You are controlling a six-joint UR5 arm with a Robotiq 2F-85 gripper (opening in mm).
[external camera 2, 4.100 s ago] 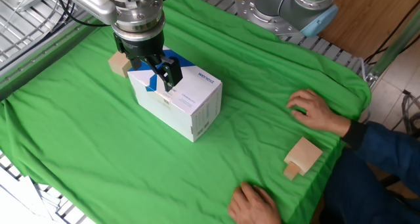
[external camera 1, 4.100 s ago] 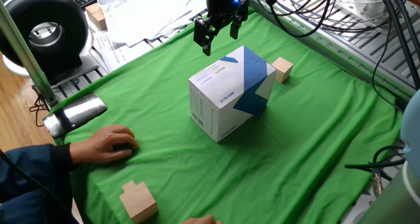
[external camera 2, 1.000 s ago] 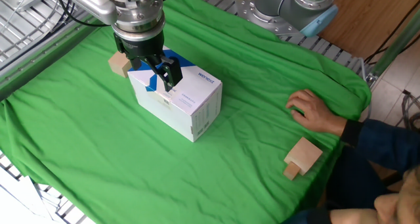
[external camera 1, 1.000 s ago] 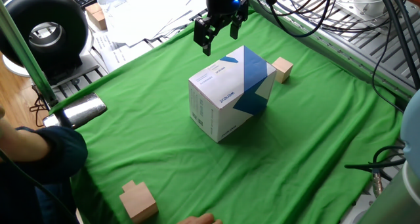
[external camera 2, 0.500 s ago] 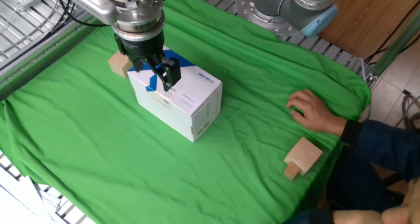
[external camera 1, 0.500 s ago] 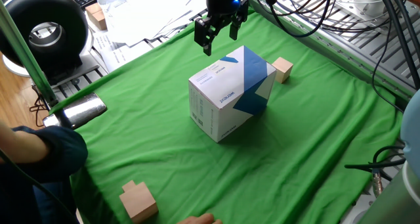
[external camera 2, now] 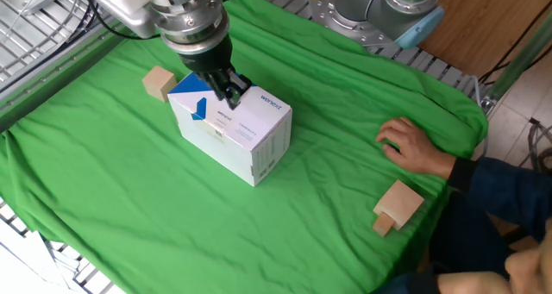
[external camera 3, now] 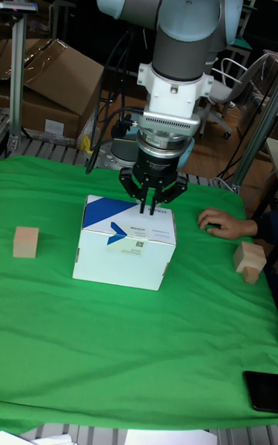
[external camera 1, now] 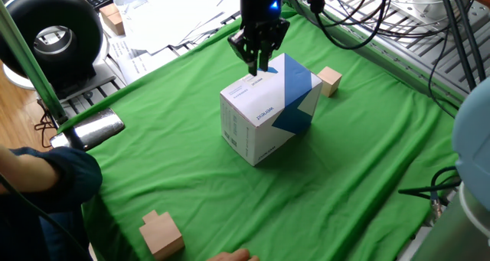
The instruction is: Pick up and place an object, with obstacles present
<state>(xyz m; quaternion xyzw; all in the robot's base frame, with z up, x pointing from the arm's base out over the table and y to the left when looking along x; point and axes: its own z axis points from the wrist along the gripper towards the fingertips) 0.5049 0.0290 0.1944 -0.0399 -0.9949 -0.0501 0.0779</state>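
One risk | hand [external camera 1: 260, 64], fingers together, empty, over box [external camera 1: 269, 108]; we may strike it reaching cube [external camera 1: 330, 81]

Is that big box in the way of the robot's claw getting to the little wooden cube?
Yes. The end effector hangs above the top of the white and blue cardboard box, fingers close together. The small wooden cube sits on the green cloth just beyond the box's far end, so the box lies between them.
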